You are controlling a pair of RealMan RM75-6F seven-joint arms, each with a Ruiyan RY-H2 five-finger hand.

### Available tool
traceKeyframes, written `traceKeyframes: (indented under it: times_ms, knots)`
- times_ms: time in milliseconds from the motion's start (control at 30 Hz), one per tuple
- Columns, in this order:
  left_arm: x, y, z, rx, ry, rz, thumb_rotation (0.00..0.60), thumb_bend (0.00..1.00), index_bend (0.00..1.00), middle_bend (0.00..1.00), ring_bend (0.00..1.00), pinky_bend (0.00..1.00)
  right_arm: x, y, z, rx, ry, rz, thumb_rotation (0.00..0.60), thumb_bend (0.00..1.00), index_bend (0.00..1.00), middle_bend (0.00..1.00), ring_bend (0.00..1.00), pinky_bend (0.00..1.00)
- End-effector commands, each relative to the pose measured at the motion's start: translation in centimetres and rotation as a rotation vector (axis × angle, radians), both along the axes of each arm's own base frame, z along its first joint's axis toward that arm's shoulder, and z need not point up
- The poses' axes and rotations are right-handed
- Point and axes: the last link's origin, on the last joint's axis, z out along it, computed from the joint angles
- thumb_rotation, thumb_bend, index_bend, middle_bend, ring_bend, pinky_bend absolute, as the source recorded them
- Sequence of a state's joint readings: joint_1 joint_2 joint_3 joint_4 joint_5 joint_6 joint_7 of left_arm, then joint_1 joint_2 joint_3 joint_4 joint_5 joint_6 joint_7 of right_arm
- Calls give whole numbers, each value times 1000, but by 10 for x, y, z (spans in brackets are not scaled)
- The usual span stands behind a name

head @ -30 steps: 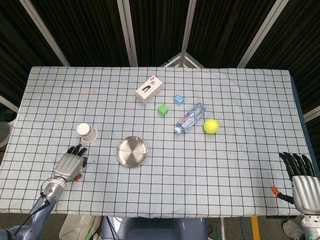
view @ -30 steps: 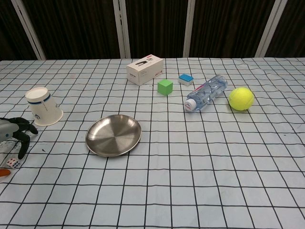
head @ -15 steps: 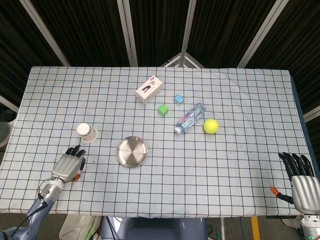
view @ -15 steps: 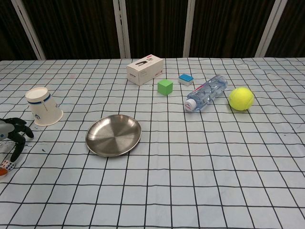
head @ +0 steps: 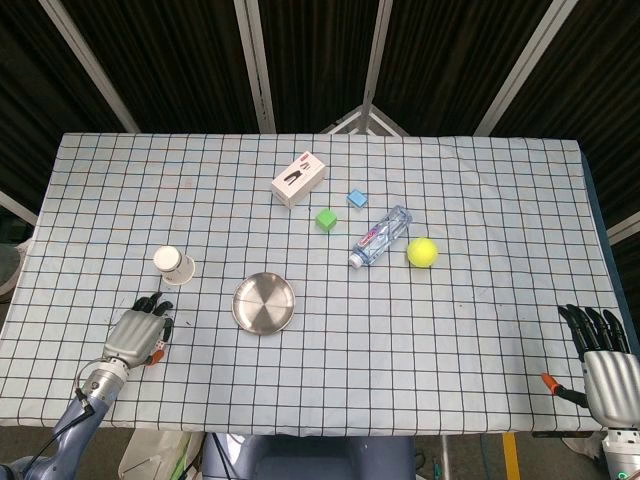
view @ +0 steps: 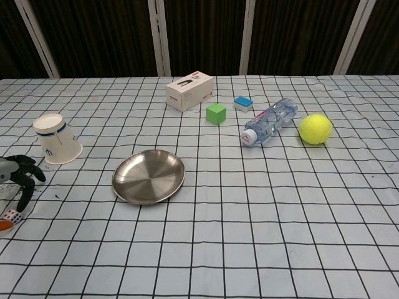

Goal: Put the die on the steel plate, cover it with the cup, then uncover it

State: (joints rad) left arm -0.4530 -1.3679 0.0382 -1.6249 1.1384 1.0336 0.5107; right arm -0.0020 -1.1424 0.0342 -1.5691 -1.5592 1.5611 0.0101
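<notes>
At the near left corner of the checked table [head: 480,190], the left hand [head: 135,332] is low over the cloth with its dark fingers [view: 25,177] curled downward; the white die [view: 12,217] lies just under them, and I cannot tell if the hand touches or holds it. A little farther stands the paper cup [view: 56,138], upside down. To its right lies the steel plate [view: 149,176], bare inside. Farther back are a white box [view: 190,91], a green cube [view: 216,113] and a small blue block [view: 242,103]. Then come a plastic bottle [view: 269,121] lying on its side and a yellow tennis ball [view: 315,129] beside it. At the near right edge, the right hand [head: 603,358] is spread wide, holding nothing.
</notes>
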Motion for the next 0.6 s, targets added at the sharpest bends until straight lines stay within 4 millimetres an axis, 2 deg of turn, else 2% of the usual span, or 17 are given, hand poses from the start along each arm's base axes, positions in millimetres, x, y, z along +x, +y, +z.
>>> traceKeyframes:
  times_ms: [33,333,600]
  knots:
    - [7,1,5,3,-38,-12,600,475,544,163,0,111,0,0,0,0,0,0,600,132,120,137,96,30]
    - [38,2,9,-2,-129,-92,600,498,551,175,0,111,2,1,2,-5,-6,7,600,131,120,137,95,31]
    - [99,33,-13,14,-177,-247,600,497,553,180,0,114,3,2,6,-16,-16,9,600,131,120,137,95,31]
